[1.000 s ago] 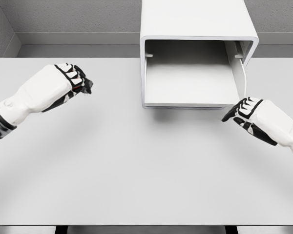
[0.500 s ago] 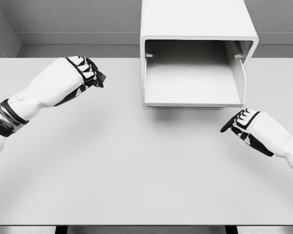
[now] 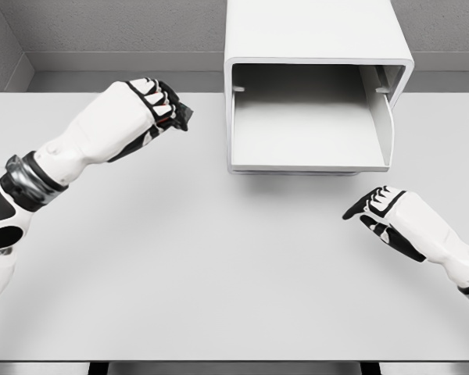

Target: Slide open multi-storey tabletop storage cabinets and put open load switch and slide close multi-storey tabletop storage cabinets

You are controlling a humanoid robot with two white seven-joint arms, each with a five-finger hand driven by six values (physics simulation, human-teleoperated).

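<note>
- Left hand [image 3: 152, 105]: clenched around a small red-and-dark item, only partly visible between the fingers [image 3: 166, 109]; raised left of the cabinet [image 3: 313, 47], near its open front.
- Right hand [image 3: 379, 209]: fingers curled, nothing held; just below the cabinet's lower right corner.
- Cabinet: at the far edge of the table [image 3: 219, 273], front open, interior bare.

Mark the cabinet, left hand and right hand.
cabinet [image 3: 313, 31]: head view, on its top panel.
left hand [image 3: 144, 105]: head view, on its back.
right hand [image 3: 383, 207]: head view, on its knuckles.
</note>
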